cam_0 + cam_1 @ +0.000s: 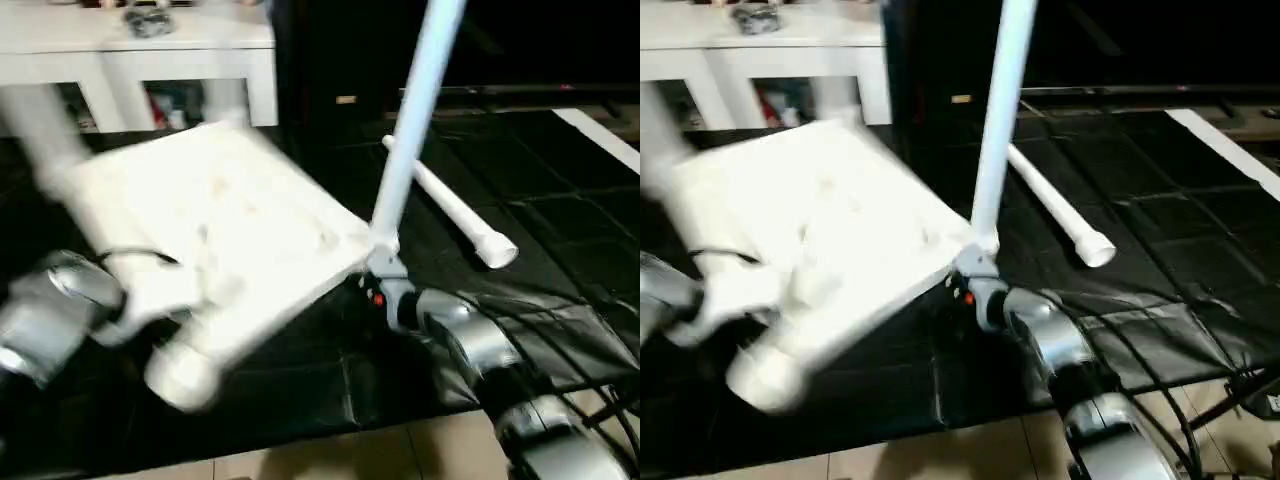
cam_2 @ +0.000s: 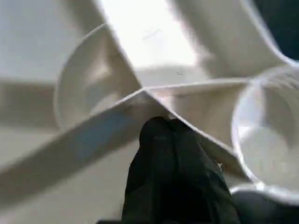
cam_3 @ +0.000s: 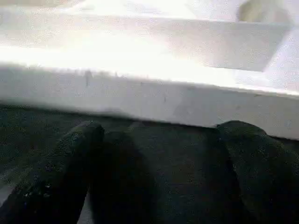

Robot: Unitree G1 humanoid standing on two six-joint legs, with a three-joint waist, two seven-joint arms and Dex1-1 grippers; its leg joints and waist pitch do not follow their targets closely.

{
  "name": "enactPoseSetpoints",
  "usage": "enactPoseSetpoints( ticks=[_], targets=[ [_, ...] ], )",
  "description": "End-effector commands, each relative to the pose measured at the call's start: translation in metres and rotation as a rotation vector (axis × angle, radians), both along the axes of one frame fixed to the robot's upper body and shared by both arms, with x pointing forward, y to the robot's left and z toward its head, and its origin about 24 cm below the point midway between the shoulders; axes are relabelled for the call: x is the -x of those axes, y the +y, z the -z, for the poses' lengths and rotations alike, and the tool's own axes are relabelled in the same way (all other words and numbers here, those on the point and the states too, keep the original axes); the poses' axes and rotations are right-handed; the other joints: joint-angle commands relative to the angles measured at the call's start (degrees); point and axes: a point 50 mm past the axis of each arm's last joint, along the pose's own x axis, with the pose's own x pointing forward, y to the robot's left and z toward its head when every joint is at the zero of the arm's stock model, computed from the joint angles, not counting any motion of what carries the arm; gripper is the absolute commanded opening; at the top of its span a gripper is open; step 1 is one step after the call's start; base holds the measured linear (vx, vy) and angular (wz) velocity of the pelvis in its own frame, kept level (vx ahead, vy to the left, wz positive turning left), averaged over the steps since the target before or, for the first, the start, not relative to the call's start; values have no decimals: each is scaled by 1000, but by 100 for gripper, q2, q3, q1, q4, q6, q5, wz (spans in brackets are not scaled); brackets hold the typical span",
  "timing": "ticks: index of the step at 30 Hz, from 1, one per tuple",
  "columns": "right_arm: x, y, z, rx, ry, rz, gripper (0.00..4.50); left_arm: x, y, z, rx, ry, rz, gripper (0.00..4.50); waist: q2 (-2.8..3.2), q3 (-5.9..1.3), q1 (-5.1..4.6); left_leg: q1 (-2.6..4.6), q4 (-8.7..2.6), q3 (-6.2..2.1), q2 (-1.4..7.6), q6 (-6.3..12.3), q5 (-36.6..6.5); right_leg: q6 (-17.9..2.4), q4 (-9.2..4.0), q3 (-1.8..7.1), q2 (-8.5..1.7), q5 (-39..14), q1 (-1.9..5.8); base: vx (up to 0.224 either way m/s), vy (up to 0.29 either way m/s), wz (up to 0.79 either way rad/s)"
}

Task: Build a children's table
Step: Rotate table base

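A black mat [image 1: 560, 200], marked into large squares, is spread over most of the floor. Pale tiled floor [image 1: 400, 455] is seen at 6 o'clock. A white cabinet [image 1: 180, 60] with open compartments is set at 11 o'clock, against a dark background.

Silver ribbed forearms carry black cables, an orange-red mark by the right wrist, and black-fingered hands

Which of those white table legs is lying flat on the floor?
The long white tapered plastic leg lying on the black mat, right of the tabletop. The other three white legs stand upright at the tabletop's corners.
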Motion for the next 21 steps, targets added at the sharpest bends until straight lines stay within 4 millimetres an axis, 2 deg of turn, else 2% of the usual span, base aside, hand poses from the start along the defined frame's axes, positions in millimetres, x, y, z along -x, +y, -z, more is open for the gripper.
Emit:
enactPoseSetpoints(
  ticks=[1, 2, 5, 6, 7, 9, 10, 11, 12, 13, 14, 15, 17, 18, 21],
  targets=[
    [-14, 10, -18, -23, -78, 21, 450, 3, -26, 0, 117, 36, 61, 6, 87, -385, 14, 53, -447, -140, 293, -116, -1372, -650, -389, 562, -568, -1959, 317, 0, 0, 0],
    [-15, 12, -19, -25, -81, 20, 450, 2, -30, -1, 132, 29, 66, 6, 102, -387, 36, 22, -436, -137, 280, -104, -1190, -708, -346, 569, -557, -1753, 328, 0, 0, 0],
    [-18, 19, -21, -26, -96, 7, 450, -3, -42, -1, 174, -10, 83, 6, 87, -396, 21, 2, -425, -130, 270, -28, -1117, -667, -327, 560, -538, -1684, 347, 0, 0, 0],
    [-18, 21, -22, -27, -102, 3, 450, -7, -47, -1, 189, -42, 78, 6, 65, -396, 12, -1, -418, -120, 262, -2, -1069, -655, -336, 557, -527, -1691, 339, 0, 0, 0],
    [-18, 21, -22, -27, -102, 3, 450, -7, -47, -1, 189, -42, 78, 6, 73, -397, 16, 4, -412, -115, 258, 15, -1040, -655, -341, 559, -525, -1693, 335, 0, 0, 0],
    [-20, 26, -22, -32, -112, 2, 450, -18, -60, 1, 223, -110, 52, 6, 64, -394, 22, 13, -404, -105, 258, 31, -1050, -629, -357, 552, -518, -1776, 323, 0, 0, 0],
    [-20, 28, -21, -37, -112, 0, 450, -22, -69, 2, 256, -122, 35, 6, 94, -404, 39, 23, -402, -111, 260, 16, -1072, -600, -357, 549, -520, -1819, 330, 0, 0, 0],
    [-20, 28, -21, -40, -110, -1, 450, -22, -72, 2, 272, -114, 32, 6, 80, -400, 26, 18, -402, -109, 265, 10, -1125, -588, -371, 541, -520, -1856, 321, 0, 0, 0],
    [-20, 29, -19, -40, -108, -6, 450, -22, -85, 3, 316, -97, 39, 6, 60, -408, 23, 14, -403, -104, 267, 15, -1104, -568, -370, 546, -524, -1839, 342, 0, 0, 0],
    [-19, 29, -19, -39, -107, -7, 450, -22, -89, 3, 329, -94, 39, 6, 64, -406, 41, 26, -400, -106, 267, 31, -1087, -567, -380, 550, -528, -1839, 331, 0, 0, 0],
    [-19, 30, -18, -39, -107, -9, 450, -22, -96, 3, 351, -90, 37, 6, 81, -410, 36, 8, -400, -109, 265, 53, -1038, -577, -360, 548, -521, -1787, 339, 0, 0, 0],
    [-19, 30, -18, -38, -108, -10, 450, -23, -99, 3, 365, -90, 34, 6, 64, -420, 31, -3, -393, -103, 263, 78, -964, -597, -353, 551, -520, -1676, 345, 0, 0, 0],
    [-19, 30, -18, -39, -111, -9, 450, -27, -106, 4, 386, -105, 23, 6, 90, -431, 31, -13, -386, -102, 254, 109, -883, -632, -336, 550, -511, -1543, 350, 0, 0, 0],
    [-20, 31, -19, -44, -113, -7, 450, -30, -113, 5, 405, -121, 11, 6, 68, -430, 23, -24, -382, -96, 247, 139, -897, -635, -343, 541, -504, -1550, 356, 0, 0, 0],
    [-20, 32, -19, -53, -113, -7, 450, -32, -121, 5, 434, -125, 4, 6, 75, -427, 17, -13, -373, -88, 237, 166, -961, -587, -384, 527, -498, -1693, 347, 0, 0, 0]
  ],
)
